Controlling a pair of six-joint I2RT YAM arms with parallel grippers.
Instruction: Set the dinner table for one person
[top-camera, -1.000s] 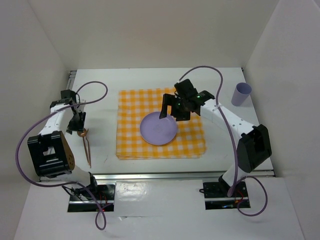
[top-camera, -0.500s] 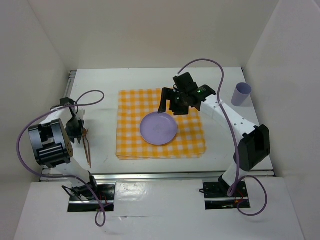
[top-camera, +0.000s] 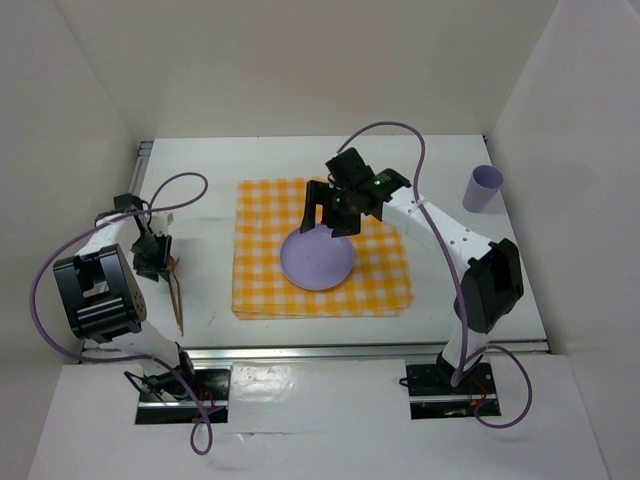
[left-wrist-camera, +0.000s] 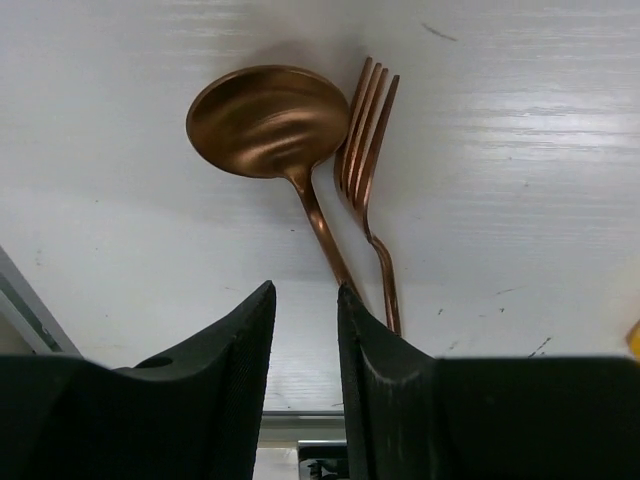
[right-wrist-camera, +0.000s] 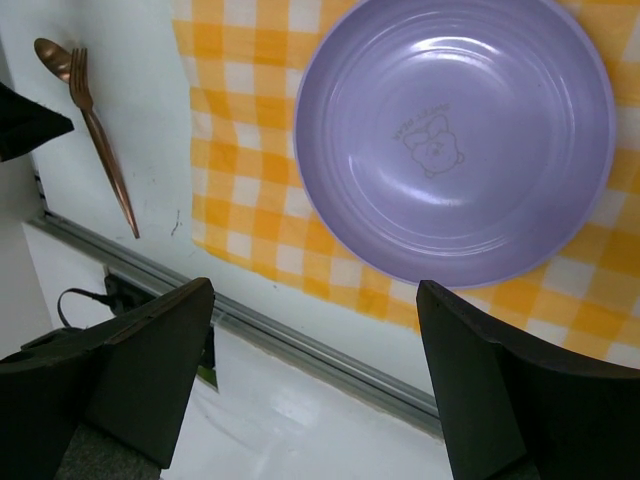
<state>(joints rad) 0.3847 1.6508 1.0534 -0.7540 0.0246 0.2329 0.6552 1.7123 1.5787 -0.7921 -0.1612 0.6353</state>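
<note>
Right pincer (right-wrist-camera: 312, 292) agape | glossy round lilac plate (right-wrist-camera: 455, 130) | copper spoon (left-wrist-camera: 268, 120), fork (left-wrist-camera: 365, 150)

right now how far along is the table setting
Done: the plate sits on the checked cloth. In hand: the left gripper hovers over the spoon and fork handles, jaws narrowly apart; both lie on the table left of the cloth. The right gripper hangs open above the plate, empty. Left: placing spoon, fork and the cup, which stands at the far right.
</note>
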